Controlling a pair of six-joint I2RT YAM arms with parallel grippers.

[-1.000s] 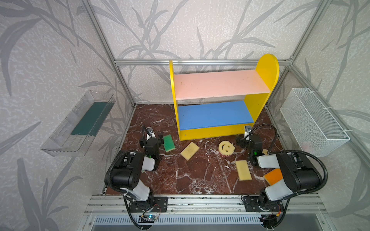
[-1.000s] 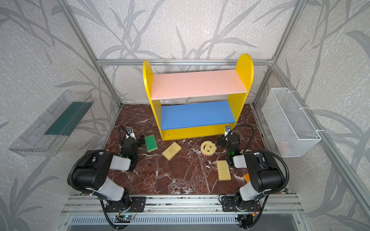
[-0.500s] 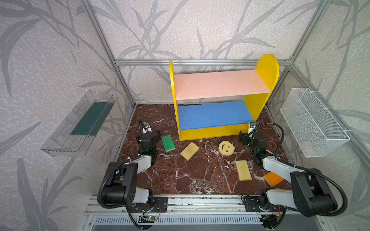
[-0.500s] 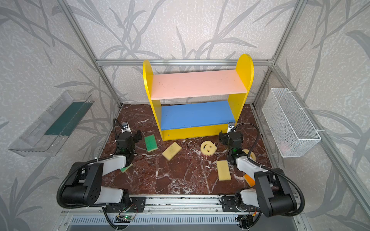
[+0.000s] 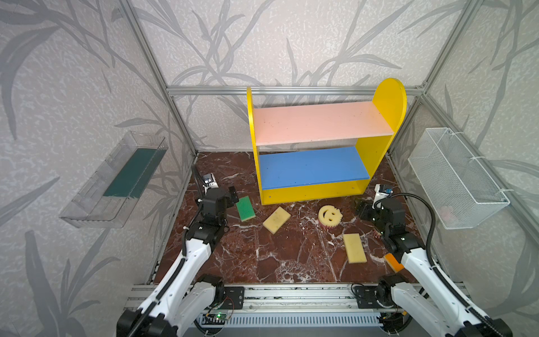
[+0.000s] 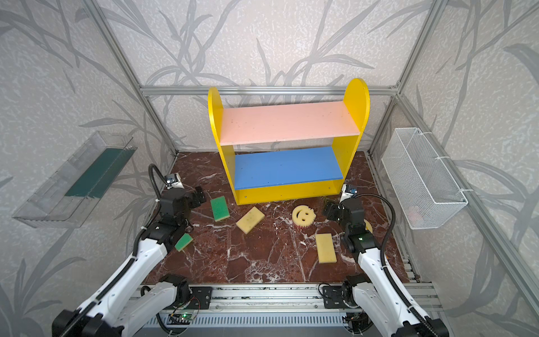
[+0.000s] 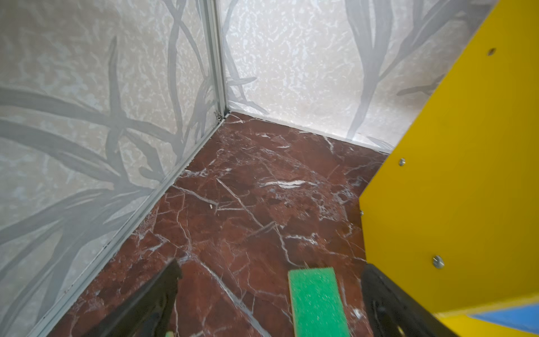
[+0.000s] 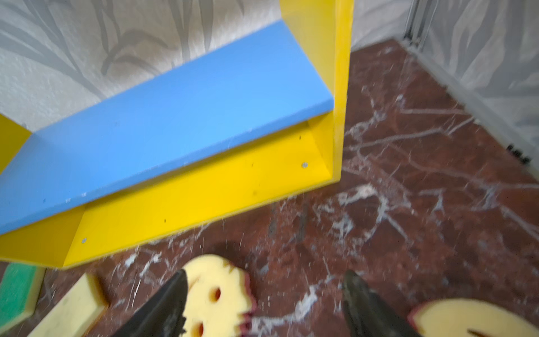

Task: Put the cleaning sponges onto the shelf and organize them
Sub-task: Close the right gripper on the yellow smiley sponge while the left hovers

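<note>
Nearest my side of the worktop (image 5: 262, 262), an orange-faced sponge (image 5: 393, 261) lies partly under the right arm, with a pale yellow rectangle (image 5: 354, 248) flat near it, toward the middle. In a top view a small green sponge (image 6: 183, 242) shows from under the left arm.

Further in, I see a second pale rectangle (image 5: 276, 219) lying askew at mid-worktop and a smiley sponge (image 5: 330, 215) face up to its right, its pink toothed underside showing at the near edge. A second smiley (image 6: 368, 226) is mostly hidden behind the right arm.

The right pincer (image 5: 363, 208) is held up above the worktop, just to the right of the smiley sponge. In its blurred wrist view the fingers (image 8: 172, 297) stand apart, clamped on nothing. The smiley lies on the worktop well below them, untouched.

The left pincer (image 5: 232, 196) is spread wide high above the worktop, with a green sponge (image 5: 245, 208) lying flat below and to the right of it, ungripped.

Behind all the sponges, the shelf (image 5: 309, 193) stands upright at the back of the worktop, pink board (image 5: 320, 122) above blue board (image 5: 312, 167). A clear tray (image 5: 113, 181) hangs on the left wall and a wire basket (image 5: 458, 178) on the right
</note>
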